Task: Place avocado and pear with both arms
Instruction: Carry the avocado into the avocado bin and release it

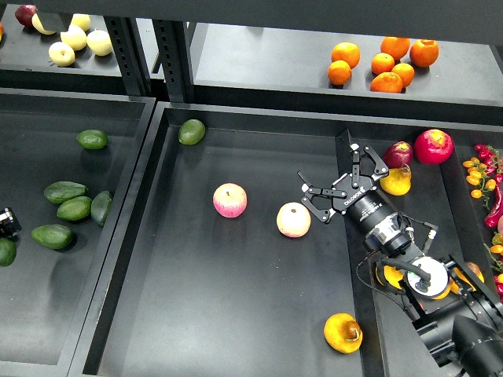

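The dark green avocado point(191, 131) lies in the far left corner of the middle tray point(236, 314). The yellow-orange pear point(343, 332) with a brownish patch lies near the tray's front right. My right gripper point(334, 187) hangs open and empty over the tray's right side, just right of a pink-yellow apple point(293, 219) and well above the pear. Of my left arm only a small black part point(6, 222) shows at the left edge. Its gripper is mostly out of view.
A second pink-yellow apple point(229, 199) lies mid-tray. Several paler avocados point(75, 208) lie in the left tray. Red apples point(434, 145) and a yellow pear point(395, 181) sit in the right tray. Oranges point(383, 63) and pale fruit point(75, 37) are on the back shelf.
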